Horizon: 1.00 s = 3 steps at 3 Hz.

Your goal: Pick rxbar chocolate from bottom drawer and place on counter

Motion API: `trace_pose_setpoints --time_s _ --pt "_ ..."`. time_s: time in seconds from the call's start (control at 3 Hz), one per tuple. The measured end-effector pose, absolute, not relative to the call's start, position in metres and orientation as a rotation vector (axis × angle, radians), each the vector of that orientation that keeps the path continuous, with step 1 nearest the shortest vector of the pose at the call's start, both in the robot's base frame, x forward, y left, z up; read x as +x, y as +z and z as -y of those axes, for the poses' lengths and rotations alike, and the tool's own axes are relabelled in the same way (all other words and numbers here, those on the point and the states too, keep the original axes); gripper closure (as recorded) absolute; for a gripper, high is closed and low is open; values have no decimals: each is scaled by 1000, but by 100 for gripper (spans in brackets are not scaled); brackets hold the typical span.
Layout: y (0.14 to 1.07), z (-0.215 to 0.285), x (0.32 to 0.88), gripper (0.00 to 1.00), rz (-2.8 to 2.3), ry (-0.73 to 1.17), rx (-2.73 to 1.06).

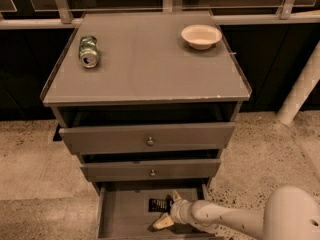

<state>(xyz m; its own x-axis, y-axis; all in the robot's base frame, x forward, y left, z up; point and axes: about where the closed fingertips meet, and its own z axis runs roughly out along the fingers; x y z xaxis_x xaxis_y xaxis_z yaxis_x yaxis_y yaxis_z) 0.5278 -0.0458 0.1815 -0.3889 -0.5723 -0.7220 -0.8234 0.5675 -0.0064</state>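
Down inside bottom drawer: bar flat on floor, toward rear. End effector low over it, fingers spread, one either side of bar's right end. Up on bench: can left, bowl right, well apart.

The can is lying on the counter toward 10 o'clock, and the bowl is sitting toward 2 o'clock, well apart from it. Beneath, the upper drawers are standing partly out, with the bottom drawer out furthest. The rxbar chocolate is lying near its middle. The gripper is reaching in from 4 o'clock, its fingers spreading at the bar's 1 and 6 o'clock.
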Motion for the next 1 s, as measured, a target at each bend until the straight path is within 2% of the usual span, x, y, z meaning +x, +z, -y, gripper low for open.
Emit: trace_pose_setpoints --time_s 1.0 --pt "126 34 548 0 -2134 426 -1089"
